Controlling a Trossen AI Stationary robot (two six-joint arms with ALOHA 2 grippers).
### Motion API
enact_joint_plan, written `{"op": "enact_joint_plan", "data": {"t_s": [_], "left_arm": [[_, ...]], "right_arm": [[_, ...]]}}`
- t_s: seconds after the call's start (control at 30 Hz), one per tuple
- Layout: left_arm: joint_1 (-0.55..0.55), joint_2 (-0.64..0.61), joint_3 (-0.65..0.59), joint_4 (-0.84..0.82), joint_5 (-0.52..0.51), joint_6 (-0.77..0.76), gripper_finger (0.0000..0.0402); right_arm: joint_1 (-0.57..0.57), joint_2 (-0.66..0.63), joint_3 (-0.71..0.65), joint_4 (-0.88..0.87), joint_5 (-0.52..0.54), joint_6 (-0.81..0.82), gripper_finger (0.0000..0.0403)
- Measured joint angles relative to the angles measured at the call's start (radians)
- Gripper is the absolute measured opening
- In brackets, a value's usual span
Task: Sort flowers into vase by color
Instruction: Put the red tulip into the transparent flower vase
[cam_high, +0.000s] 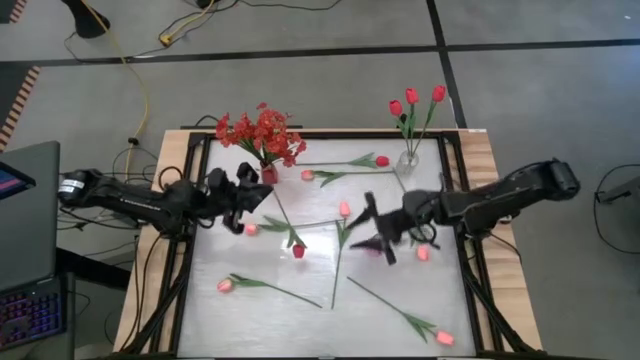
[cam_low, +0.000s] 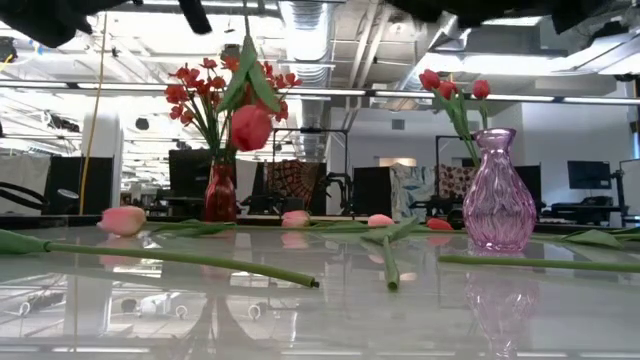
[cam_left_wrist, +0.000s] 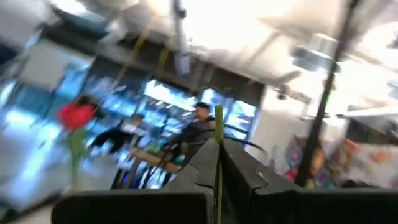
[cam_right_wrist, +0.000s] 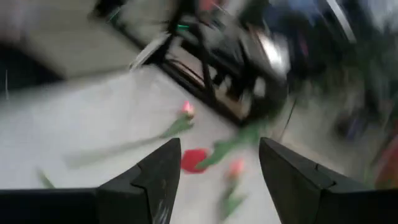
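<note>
High view: left gripper (cam_high: 243, 192), centre-left, is clamped on a red tulip's stem just beside the small red glass vase (cam_high: 268, 174) of bushy red sprays (cam_high: 259, 131). Risk: the bloom snags the sprays and tips the vase. Right gripper (cam_high: 377, 232), centre-right, gapes empty over the table. Count: three red tulips in the clear glass vase (cam_high: 408, 157), roughly eight loose.

Low view: held red tulip (cam_low: 250, 127) hangs upper centre-left.

Left wrist view: thin green stem (cam_left_wrist: 219, 127) pinched between the jaws; it could slip.

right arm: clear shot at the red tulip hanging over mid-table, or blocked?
Probably yes. The right gripper is open and above the table, the red tulip hangs just ahead of it, and nothing sits between them.
</note>
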Motion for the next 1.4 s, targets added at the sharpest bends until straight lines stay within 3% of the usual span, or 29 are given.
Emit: {"op": "enact_joint_plan", "data": {"t_s": [0.07,0.17,0.33,0.47,0.63,0.97,1.4], "left_arm": [[0.000,0.021,-0.001,0.005,-0.037,-0.063,0.0000],[-0.002,0.049,-0.001,0.016,-0.049,-0.147,0.0000],[-0.001,0.101,0.000,0.042,-0.091,-0.271,0.0000],[-0.001,0.139,0.000,0.041,-0.120,-0.323,0.0000],[-0.001,0.155,0.000,0.062,-0.119,-0.328,0.0000],[0.016,0.154,0.000,0.064,-0.111,-0.319,0.0000],[0.039,0.153,0.000,0.056,-0.101,-0.399,0.0000]], "right_arm": [[0.036,0.054,-0.001,0.065,0.009,-0.303,0.0244],[0.081,0.147,0.012,0.216,0.153,-0.664,0.0244],[0.098,0.302,0.130,0.269,0.437,-1.154,0.0244],[0.089,0.420,0.221,0.263,0.522,-1.412,0.0244],[0.070,0.518,0.309,0.266,0.522,-1.514,0.0244],[0.056,0.598,0.393,0.268,0.522,-1.520,0.0233],[0.050,0.598,0.393,0.245,0.522,-1.521,0.0101]]}}
